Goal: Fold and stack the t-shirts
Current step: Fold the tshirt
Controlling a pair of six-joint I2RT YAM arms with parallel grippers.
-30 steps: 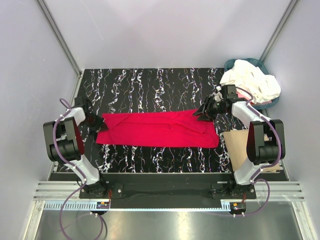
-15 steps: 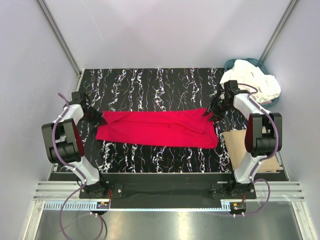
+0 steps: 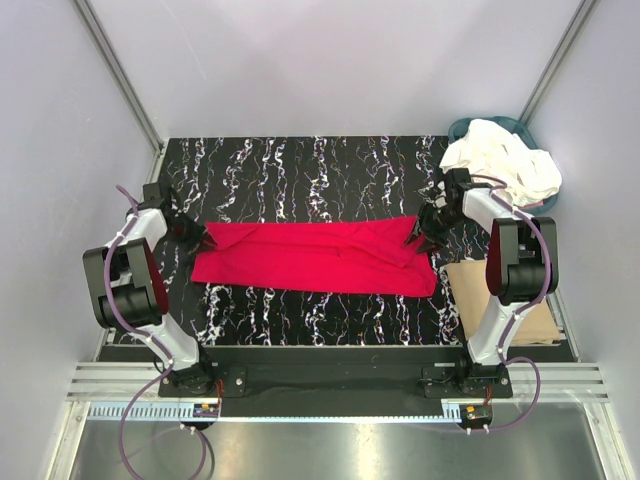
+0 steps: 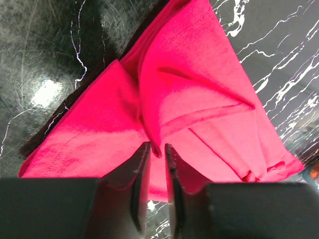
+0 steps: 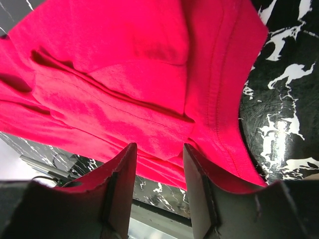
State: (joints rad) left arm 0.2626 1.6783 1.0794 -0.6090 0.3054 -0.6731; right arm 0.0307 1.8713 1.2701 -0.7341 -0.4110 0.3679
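**A:** So the table has the red t-shirt laid across its middle as a long band running left to right, looks doubled over lengthwise to me. What would worry you from here?

**B:** The ends tbh. Both are lumpy, with several layers and loose hems showing. A grab that catches only the top layer would peel the fold open instead of carrying the whole end over, and you'd get a crooked packet.

**A:** And the basket?

**B:** The teal basket sits at the far right corner, heaped with the cream-white t-shirts, which spill over its rim. I'd guess none of those are folded yet.

**A:** Pincers?

**B:** The left pincer is at the shirt's left end. Its jaws are a thin slit apart with a red ridge running into the gap, and it doesn't look clamped. The right pincer is over the right end, jaws well apart, holding nothing.
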